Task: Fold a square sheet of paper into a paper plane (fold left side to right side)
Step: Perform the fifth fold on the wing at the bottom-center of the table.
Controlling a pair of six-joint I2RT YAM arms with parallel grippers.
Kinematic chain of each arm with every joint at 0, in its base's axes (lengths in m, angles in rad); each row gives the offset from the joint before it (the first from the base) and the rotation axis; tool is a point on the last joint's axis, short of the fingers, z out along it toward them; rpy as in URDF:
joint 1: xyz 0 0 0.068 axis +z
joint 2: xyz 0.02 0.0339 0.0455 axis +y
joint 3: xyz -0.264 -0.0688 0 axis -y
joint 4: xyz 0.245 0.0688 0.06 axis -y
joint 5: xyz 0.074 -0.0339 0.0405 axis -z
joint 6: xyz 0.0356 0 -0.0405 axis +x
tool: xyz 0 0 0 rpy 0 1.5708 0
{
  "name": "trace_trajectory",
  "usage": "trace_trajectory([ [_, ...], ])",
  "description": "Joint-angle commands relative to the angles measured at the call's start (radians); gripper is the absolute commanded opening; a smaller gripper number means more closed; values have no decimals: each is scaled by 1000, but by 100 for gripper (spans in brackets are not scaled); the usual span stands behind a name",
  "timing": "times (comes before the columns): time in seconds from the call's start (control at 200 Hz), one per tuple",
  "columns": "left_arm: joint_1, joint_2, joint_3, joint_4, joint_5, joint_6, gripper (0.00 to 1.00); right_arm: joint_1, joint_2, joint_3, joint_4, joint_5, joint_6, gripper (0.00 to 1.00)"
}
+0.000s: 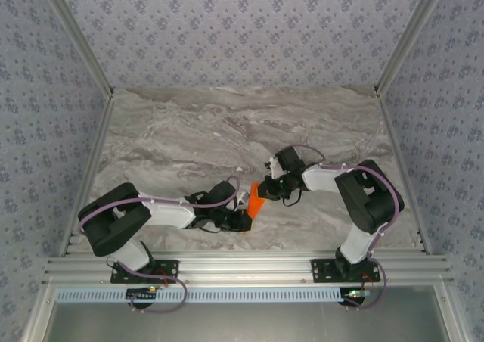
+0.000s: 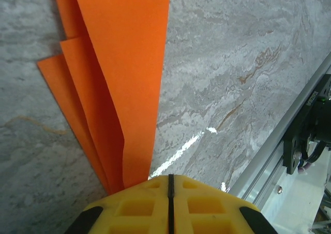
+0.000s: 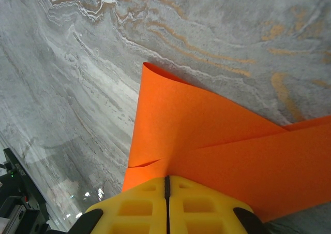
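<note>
Orange sheet of paper (image 1: pixel 255 203) | clamped: left fingers (image 2: pixel 135 208) | right fingers (image 3: pixel 135 209)

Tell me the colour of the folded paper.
Plain bright orange, no print. The sheet of paper shows best in the left wrist view.

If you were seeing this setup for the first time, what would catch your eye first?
The bright orange sheet of paper, folded into layers, glows against the grey marble table near its front edge. From either side a tool comes up to it: the shut left tool meets its narrow end, the shut right tool a wider folded part.
</note>
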Motion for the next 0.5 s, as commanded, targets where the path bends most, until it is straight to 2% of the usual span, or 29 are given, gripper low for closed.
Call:
trace_trajectory([
  [0.0,-5,5,-22,-7,-9,8,8,5,62,-17,-95,124,-18,5],
  [0.495,-5,20,-57,0,-10,-1,7,5,68,-5,-120,134,-22,5],
])
